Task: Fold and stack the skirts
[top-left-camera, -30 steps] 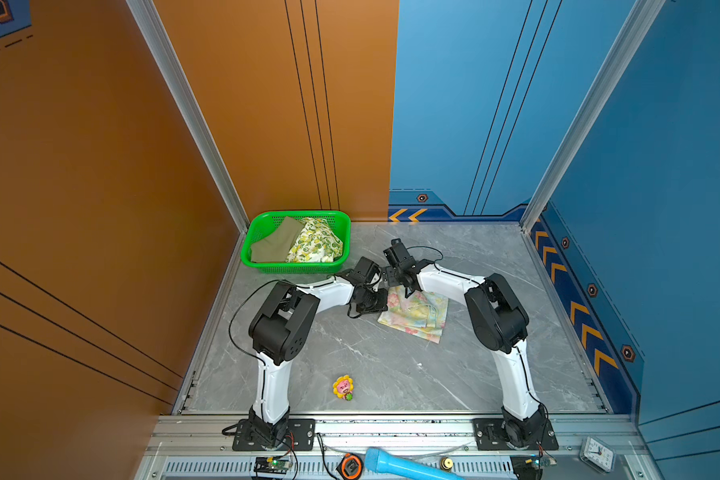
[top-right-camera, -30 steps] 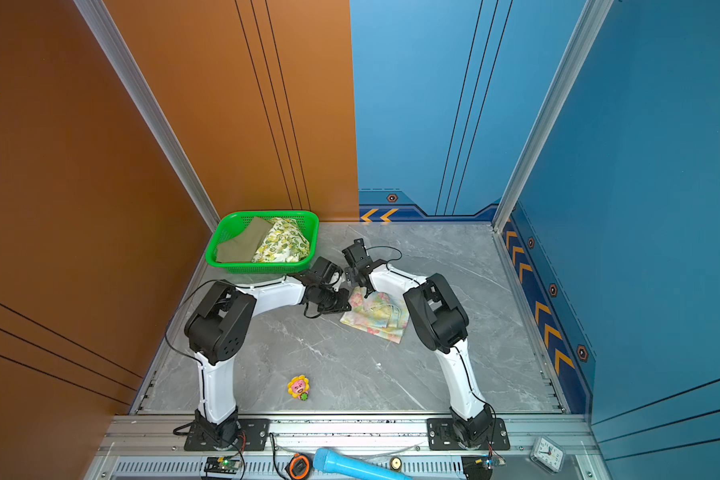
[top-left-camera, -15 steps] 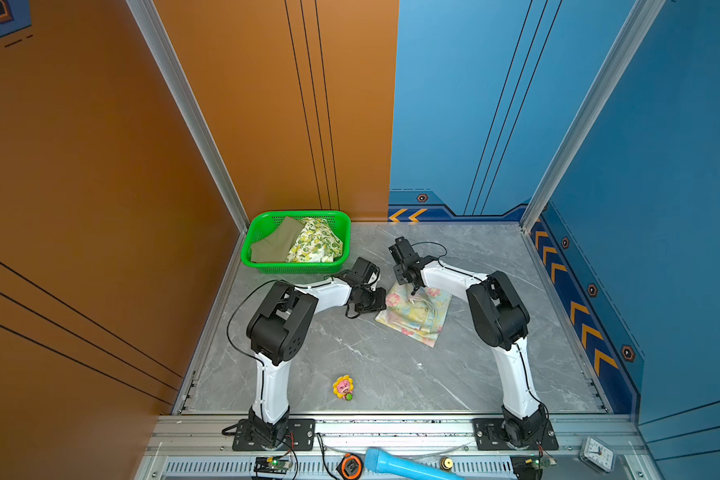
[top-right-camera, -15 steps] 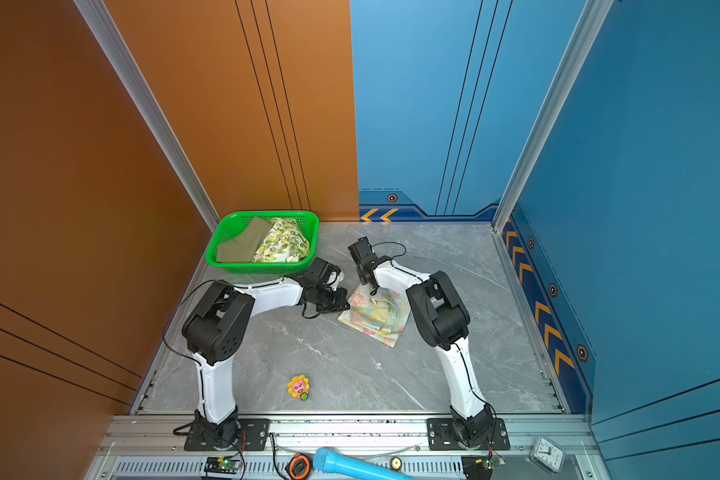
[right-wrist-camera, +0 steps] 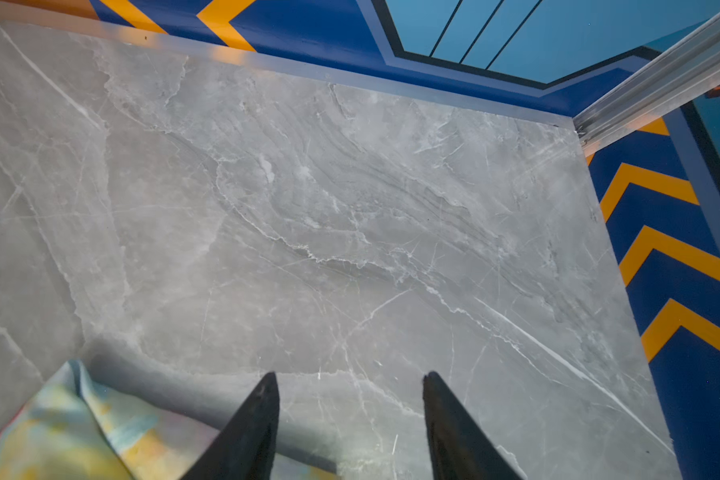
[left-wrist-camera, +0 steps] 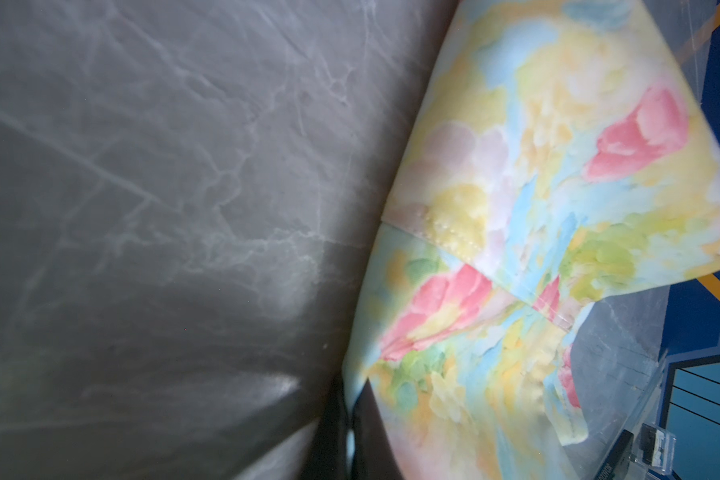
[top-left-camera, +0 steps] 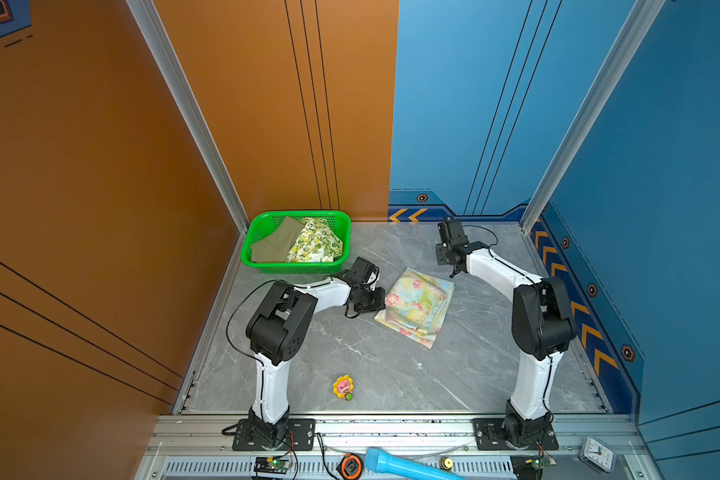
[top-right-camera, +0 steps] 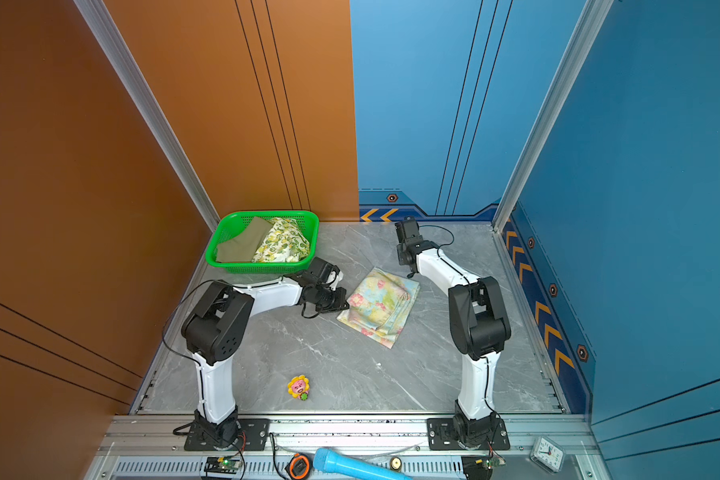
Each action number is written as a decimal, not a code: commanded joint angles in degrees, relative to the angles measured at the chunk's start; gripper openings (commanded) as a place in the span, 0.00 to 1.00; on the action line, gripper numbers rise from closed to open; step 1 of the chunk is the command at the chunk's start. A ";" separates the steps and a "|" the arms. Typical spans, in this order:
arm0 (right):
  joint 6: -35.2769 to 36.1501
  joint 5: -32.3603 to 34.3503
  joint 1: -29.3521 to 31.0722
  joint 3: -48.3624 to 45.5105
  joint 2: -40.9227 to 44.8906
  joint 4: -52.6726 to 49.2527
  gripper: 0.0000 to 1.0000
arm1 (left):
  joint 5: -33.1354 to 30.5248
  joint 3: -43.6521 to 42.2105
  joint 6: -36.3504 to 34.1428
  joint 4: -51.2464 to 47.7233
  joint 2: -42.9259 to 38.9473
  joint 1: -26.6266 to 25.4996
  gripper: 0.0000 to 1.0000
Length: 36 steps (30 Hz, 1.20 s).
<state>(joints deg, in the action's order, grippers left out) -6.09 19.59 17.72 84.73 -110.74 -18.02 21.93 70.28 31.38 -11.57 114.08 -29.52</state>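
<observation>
A grey marbled tabletop is seen from above, with orange walls on the left and blue walls on the right, and two white and black robot arms rising from its front edge.

At the back left stands a green mesh basket. Two skirts lie inside it side by side: a plain olive green skirt on the left and a white skirt with yellow lemons and green leaves on the right.

Near the front edge, a small yellow flower toy with a pink face lies alone, well apart from the cloth.

The left tool is low on the tabletop, just in front of the basket. It is clenched on the left edge of the third skirt. In the left wrist view, the cloth's edge is pinched between the two dark fingers.

That third skirt, pastel blue and yellow with pink flowers, lies folded into a rough rectangle in the middle of the tabletop, between the two arms.

The right tool hangs above bare tabletop just beyond the skirt's far right corner. It is released, with its two dark fingers spread apart and nothing between them. A corner of the floral cloth shows beside them without touching.

At the far right, on the metal rail in front, sits a small white clock.
</observation>
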 commanded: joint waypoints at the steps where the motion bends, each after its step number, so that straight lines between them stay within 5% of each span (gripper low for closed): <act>1: -5.42 -6.49 -0.38 -4.07 3.52 -1.66 0.64 | -3.13 -0.52 -0.60 -6.90 1.09 0.57 0.00; 6: -18.49 -18.87 -5.93 -14.65 10.18 0.53 0.69 | -4.96 1.37 -2.92 -7.33 -2.09 -0.63 0.53; 9: -24.28 -24.28 -8.76 -22.16 14.55 3.74 0.69 | -7.84 4.01 -5.70 -8.81 -4.09 -2.81 0.65; 22: -41.70 -34.71 -13.27 -46.36 28.40 16.93 0.62 | -17.12 21.07 -16.37 -17.80 3.11 -17.46 0.67; 36: -50.19 -39.02 -12.50 -56.27 28.31 28.12 0.53 | -22.91 30.80 -18.01 -23.35 13.41 -22.91 0.64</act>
<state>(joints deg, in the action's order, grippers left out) -53.30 -18.06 4.84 30.13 -82.46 6.92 1.98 98.83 14.52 -32.01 125.99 -51.57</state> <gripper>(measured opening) 0.541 0.639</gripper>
